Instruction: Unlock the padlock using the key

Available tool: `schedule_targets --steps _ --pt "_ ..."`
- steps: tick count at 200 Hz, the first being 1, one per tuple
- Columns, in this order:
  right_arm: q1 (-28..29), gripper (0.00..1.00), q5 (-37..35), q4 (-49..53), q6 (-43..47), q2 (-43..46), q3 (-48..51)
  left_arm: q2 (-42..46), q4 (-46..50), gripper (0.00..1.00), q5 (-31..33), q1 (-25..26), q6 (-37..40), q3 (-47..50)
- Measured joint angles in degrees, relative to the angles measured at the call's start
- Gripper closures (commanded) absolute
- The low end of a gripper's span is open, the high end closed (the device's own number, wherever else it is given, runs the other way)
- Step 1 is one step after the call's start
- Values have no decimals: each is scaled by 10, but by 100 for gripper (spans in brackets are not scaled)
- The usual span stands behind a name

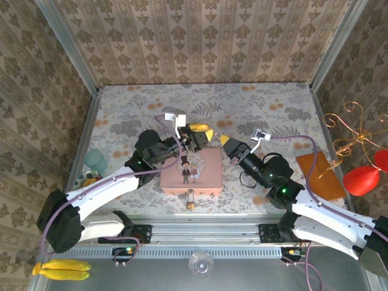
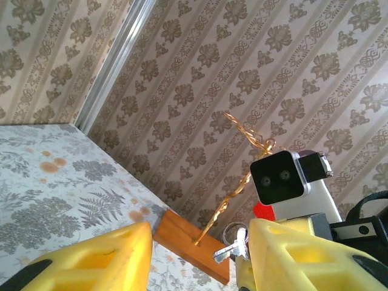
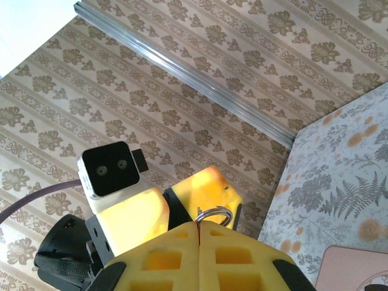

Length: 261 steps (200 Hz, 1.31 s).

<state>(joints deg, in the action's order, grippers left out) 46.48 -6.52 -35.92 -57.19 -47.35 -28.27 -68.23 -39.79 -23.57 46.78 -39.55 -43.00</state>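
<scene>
The small brass padlock (image 1: pixel 190 199) sits at the near edge of the pink tin box (image 1: pixel 203 176) in the middle of the table. My right gripper (image 1: pixel 225 140) (image 3: pixel 199 227) is above the box's far right corner, shut on the key (image 2: pixel 233 247). The key's ring (image 3: pixel 213 213) sticks out above the closed fingertips. My left gripper (image 1: pixel 200 134) (image 2: pixel 200 257) faces it from the left, open. The key's silvery blade shows between the left fingers (image 2: pixel 97 260), close to the right one, touching neither.
A wooden block (image 1: pixel 320 176) with a gold wire tree stands at the right, with a red ornament (image 1: pixel 362 180) beside it. A teal cup (image 1: pixel 95 160) is at the left wall. Bananas (image 1: pixel 60 269) and a clear dome (image 1: pixel 200 264) lie in front of the arm bases.
</scene>
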Motion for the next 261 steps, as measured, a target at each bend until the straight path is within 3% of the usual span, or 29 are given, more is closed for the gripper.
schedule_targets --steps 88,211,261 --pt "5 100 -4 -12 3 -4 0 -14 -10 67 -35 3 -25 -16" --pt "12 100 -9 -34 7 -4 9 -16 11 62 -48 20 -25 -32" --pt "14 100 -16 -46 13 -3 16 -19 12 78 -51 20 -23 -33"
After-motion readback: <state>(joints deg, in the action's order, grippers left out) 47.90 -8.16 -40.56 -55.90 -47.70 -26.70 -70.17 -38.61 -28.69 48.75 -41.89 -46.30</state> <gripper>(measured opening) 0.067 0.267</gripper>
